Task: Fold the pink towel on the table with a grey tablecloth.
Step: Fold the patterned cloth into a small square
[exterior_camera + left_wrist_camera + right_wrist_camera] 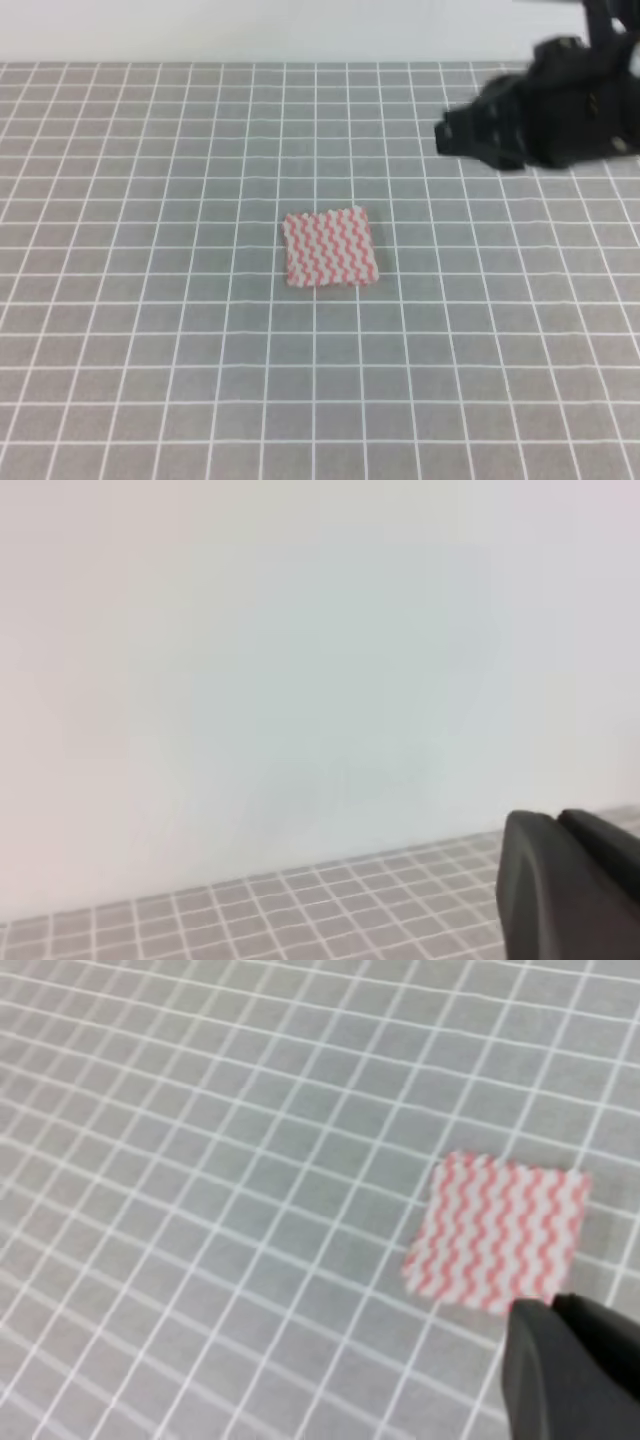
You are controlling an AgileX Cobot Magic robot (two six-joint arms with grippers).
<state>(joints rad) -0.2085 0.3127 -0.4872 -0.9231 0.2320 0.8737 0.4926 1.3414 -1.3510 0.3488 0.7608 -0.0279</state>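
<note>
The pink towel (330,248) lies flat on the table with a grey tablecloth (150,350) near its middle, a small square of pink-red and white zigzag stripes. My right gripper (445,130) hovers above the far right of the table, well away from the towel, with nothing in it. In the right wrist view the towel (497,1233) lies just beyond the gripper (553,1305), whose dark fingers rest together. The left wrist view shows my left gripper (555,820) with its fingers together, pointing at a pale wall over the table's far edge (300,910). The left arm is out of the exterior view.
A pale wall (250,30) runs along the far edge of the table. The bulky black right arm (570,100) fills the upper right corner. Bare gridded cloth (200,1160) surrounds the towel on all sides.
</note>
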